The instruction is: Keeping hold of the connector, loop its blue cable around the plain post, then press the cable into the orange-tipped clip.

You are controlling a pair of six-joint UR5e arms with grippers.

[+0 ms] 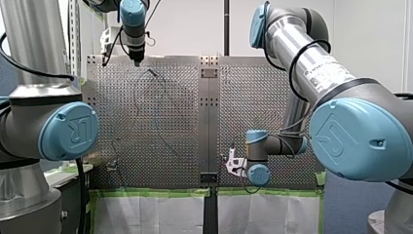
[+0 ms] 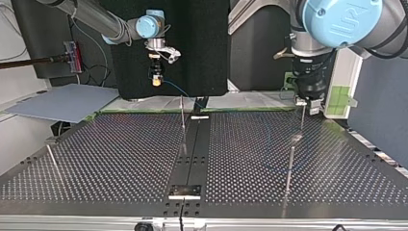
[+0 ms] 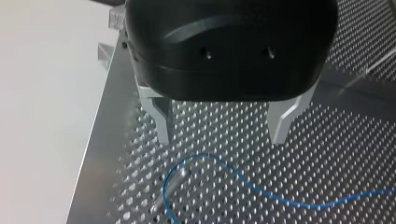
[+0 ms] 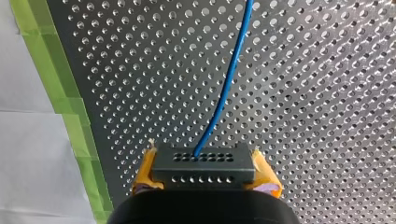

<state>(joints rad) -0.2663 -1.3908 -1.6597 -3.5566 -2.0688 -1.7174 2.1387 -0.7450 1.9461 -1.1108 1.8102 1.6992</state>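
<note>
My right gripper [image 4: 205,182] pinches the black perforated connector [image 4: 204,163], my left gripper [image 3: 220,140] gapes wide, and the thin blue cable [image 4: 224,93] seemingly rounds the plain metal post [image 3: 169,186], clipping not yet done.

A perforated metal table [image 2: 120,154] fills the lower half of the top view. A dark strip [image 2: 196,144] runs down its middle, with a small white plate [image 2: 199,117] at its far end and another [image 2: 184,197] near the bottom of the frame. A black backdrop [image 2: 192,48] stands at the upper centre. A flat grey board [image 2: 62,102] lies at the left, and a dark rod with a purplish head [image 2: 72,49] is at the upper left. In the front view, green tape [image 1: 160,192] edges the table along the lower part of the frame, with white sheets [image 1: 146,214] below it. A black pole [image 1: 226,27] rises at the upper centre against a white wall [image 1: 195,29].
</note>
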